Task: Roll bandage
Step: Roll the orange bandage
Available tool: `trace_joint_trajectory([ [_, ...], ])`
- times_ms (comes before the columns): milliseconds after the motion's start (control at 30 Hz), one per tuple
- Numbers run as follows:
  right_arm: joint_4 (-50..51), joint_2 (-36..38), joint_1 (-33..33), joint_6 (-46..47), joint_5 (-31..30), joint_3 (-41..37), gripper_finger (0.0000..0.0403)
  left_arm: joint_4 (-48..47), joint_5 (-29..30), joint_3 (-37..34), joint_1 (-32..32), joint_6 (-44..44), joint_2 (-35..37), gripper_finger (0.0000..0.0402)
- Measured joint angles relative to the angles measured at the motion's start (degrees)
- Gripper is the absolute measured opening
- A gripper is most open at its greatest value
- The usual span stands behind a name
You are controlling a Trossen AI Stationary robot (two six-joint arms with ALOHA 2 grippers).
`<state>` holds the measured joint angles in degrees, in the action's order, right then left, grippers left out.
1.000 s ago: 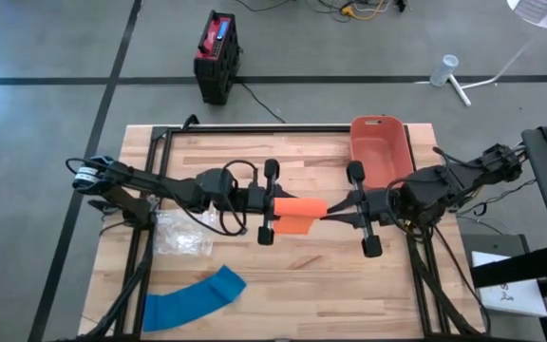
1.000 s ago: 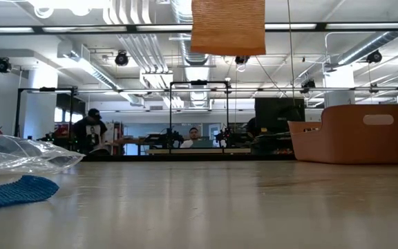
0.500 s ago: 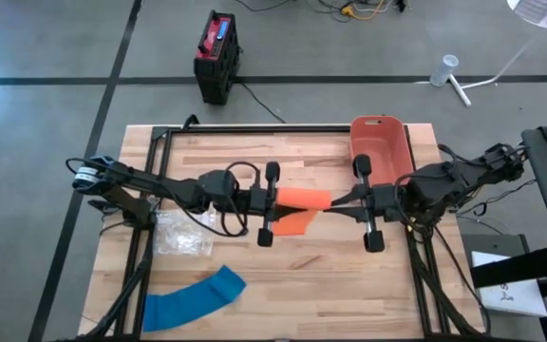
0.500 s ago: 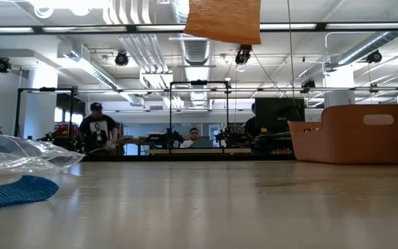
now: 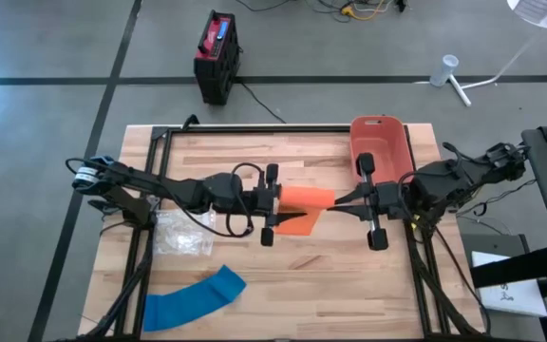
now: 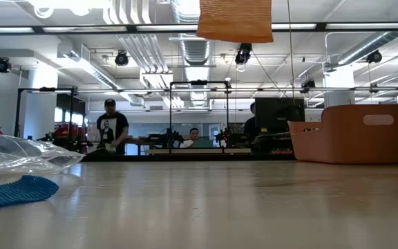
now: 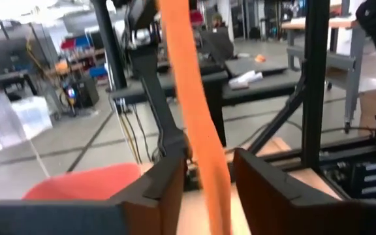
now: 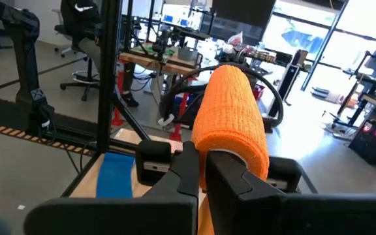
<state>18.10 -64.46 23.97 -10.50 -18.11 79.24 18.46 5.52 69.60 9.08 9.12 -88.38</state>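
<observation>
Orange bandage [image 5: 304, 201] hangs mid-table, right gripper [image 5: 342, 201] clamping it, left gripper [image 5: 275, 202] loosened; red bin [image 5: 379, 147] behind, blue bandage [image 5: 193, 298] and plastic bag [image 5: 183, 233] nearer.

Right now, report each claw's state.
Left claw: open around the orange bandage.
Right claw: shut on the bandage.

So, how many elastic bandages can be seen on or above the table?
2. The orange woven bandage is held up in the air between the two grippers, above the middle of the table. The blue woven bandage lies flat near the front left corner. None seems hidden.
</observation>
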Motion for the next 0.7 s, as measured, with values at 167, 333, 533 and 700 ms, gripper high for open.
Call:
trace_joint_trajectory([
  [167, 0.2, 0.7, 0.0, 0.0, 0.0, 0.0, 0.0004, -1.1, 0.0, 0.0, 0.0, -2.0, 0.0, 0.0145],
  [333, 1.2, 1.2, 0.0, 0.0, 0.0, 0.0, 0.0004, -1.6, 0.0, 0.0, 0.3, -2.1, 0.0, 0.0086],
  [533, 2.0, 1.3, 0.0, -0.8, 0.0, 0.0, 0.0004, -1.6, 0.0, 0.0, 1.0, -1.2, -0.1, 0.0011],
  [700, 2.4, 1.4, 0.0, -2.8, -2.6, 0.0, 0.0004, -2.0, 0.0, 0.0, 2.6, -1.1, -0.1, 0.0003],
])
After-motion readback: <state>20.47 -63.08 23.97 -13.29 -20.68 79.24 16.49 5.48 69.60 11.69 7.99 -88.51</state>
